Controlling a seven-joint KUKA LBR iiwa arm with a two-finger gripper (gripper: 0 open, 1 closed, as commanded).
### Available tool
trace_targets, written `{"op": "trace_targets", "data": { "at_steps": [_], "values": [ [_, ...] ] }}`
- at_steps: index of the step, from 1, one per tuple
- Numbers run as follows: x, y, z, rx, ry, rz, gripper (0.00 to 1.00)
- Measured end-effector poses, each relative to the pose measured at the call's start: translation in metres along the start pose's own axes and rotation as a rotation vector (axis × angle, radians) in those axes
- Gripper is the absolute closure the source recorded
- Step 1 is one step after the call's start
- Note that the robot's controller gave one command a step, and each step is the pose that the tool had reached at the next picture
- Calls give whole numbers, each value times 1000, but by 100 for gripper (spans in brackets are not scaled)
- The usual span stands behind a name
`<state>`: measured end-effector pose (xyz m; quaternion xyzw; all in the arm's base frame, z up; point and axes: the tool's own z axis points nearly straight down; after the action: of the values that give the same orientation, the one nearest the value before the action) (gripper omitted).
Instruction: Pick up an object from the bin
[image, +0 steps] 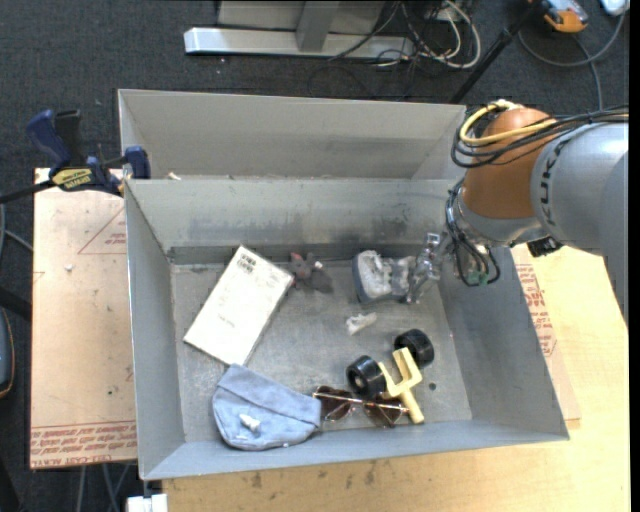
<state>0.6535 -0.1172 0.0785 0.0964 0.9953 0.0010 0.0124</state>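
The gripper (422, 272) hangs low by the right end of the back wall of the bin (300, 140). A pale grey crumpled lump (373, 275) lies just beside it, toward the bin's middle, perhaps touching. Whether the gripper is spread or closed I cannot tell; any pick, I judge, turns on that short sideways offset, since the yellow black-wheeled toy (400, 375) lies well forward.

Kind of the grey-white lump (373, 275) by the claw (416, 280) unclear; sunglasses (352, 405) partly under the yellow 2-wheeled toy (403, 380).
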Motion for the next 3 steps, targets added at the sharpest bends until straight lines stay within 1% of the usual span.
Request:
{"op": "trace_targets", "data": {
  "at_steps": [1, 2, 3],
  "values": [
    [0, 0, 0, 0, 0, 0, 100],
    [12, 3, -39, 3, 24, -1, 100],
    [3, 3, -60, 3, 17, -119, 100]
  ]
}}
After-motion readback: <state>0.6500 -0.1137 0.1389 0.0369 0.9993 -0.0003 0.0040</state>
